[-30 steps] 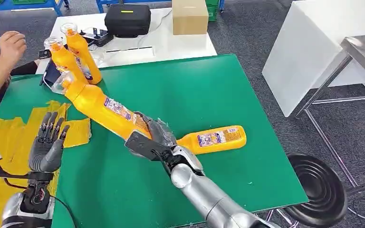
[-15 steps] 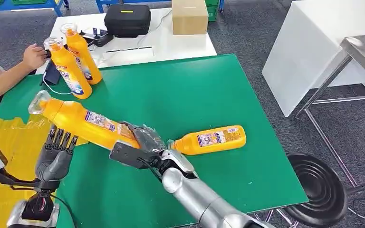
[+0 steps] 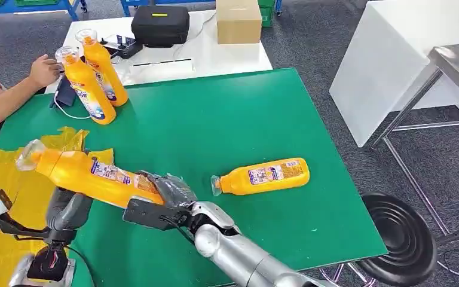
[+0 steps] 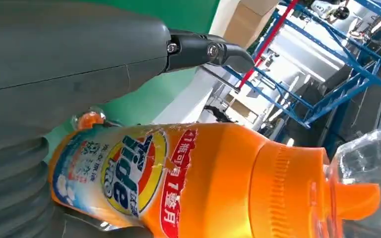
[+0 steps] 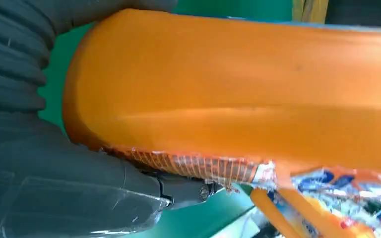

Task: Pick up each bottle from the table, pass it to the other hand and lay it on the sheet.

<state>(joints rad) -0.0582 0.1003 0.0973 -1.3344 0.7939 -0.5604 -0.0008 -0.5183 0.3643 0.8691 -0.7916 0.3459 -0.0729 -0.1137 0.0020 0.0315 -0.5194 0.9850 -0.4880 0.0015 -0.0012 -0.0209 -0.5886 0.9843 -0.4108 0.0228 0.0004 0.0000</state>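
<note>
Orange plastic detergent bottle with a clear cap (image 3: 89, 173) sits in our right hand (image 3: 164, 194) at lower left of the head view, held by its base end, lying near horizontal with the cap pointing toward the left edge. Right hand's fingers are wrapped around the bottle; right wrist view shows the grey thumb (image 5: 79, 193) pressed against the orange body (image 5: 238, 94). Our left hand (image 3: 69, 209) sits directly under the bottle's middle; the bottle covers its fingers in the head view. Left wrist view shows the grey thumb (image 4: 69, 49) arching over the labelled bottle (image 4: 188, 183) with a gap between, and that hand has not closed on it. Bottle hangs over the crumpled yellow sheet (image 3: 12, 179) at the left edge of the green table top (image 3: 227, 119).

Second orange bottle (image 3: 263, 175) lies on its side at centre right of the table, well apart from both hands. Two more orange bottles (image 3: 92, 78) stand upright at upper left, touching each other. A person's hand (image 3: 43, 70) rests just beside them, near a dark device with a white cable. Behind, a white table (image 3: 215, 54) carries a black case (image 3: 160, 24) and a cardboard box (image 3: 239, 21). Round black stool seat (image 3: 403, 239) sits at lower right.
</note>
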